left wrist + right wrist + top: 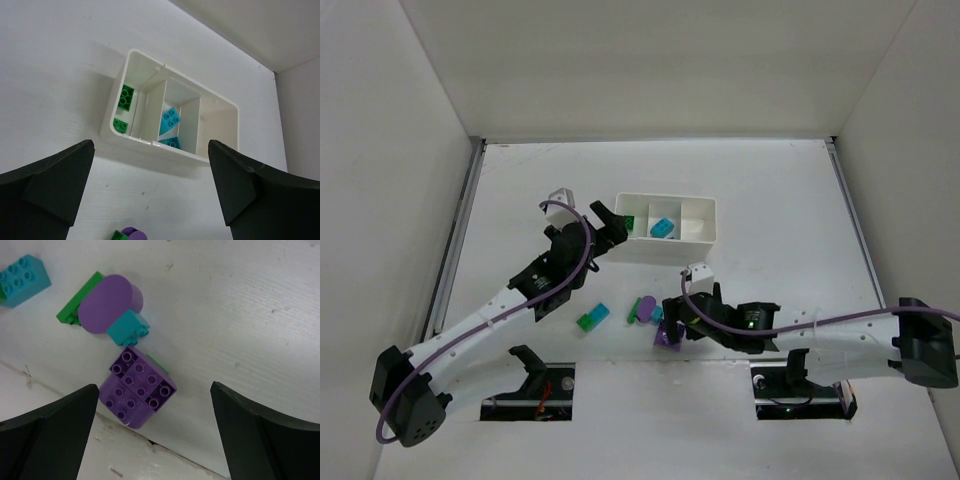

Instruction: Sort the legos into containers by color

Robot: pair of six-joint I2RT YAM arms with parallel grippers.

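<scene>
The white tray (pixel 665 250) has three containers side by side. In the left wrist view, two green legos (pixel 125 97) lie in its left container, two teal legos (pixel 171 119) lie in the middle one, and the right container (pixel 217 122) holds nothing. My left gripper (pixel 150 192) is open just left of the tray (pixel 150 150). Loose legos lie on the table: a purple studded brick (pixel 137 390), a rounded purple piece (pixel 107 302) on a green one (pixel 75 307), a small teal brick (pixel 129 327) and a larger teal brick (pixel 22 274). My right gripper (pixel 152 437) is open above the purple brick.
A green-and-teal brick (pixel 592 319) lies left of the loose pile. A seam in the table surface (pixel 150 445) runs just beside the purple brick. White walls close in the table at the left, right and back. The arm mounts (pixel 545 385) sit at the near edge.
</scene>
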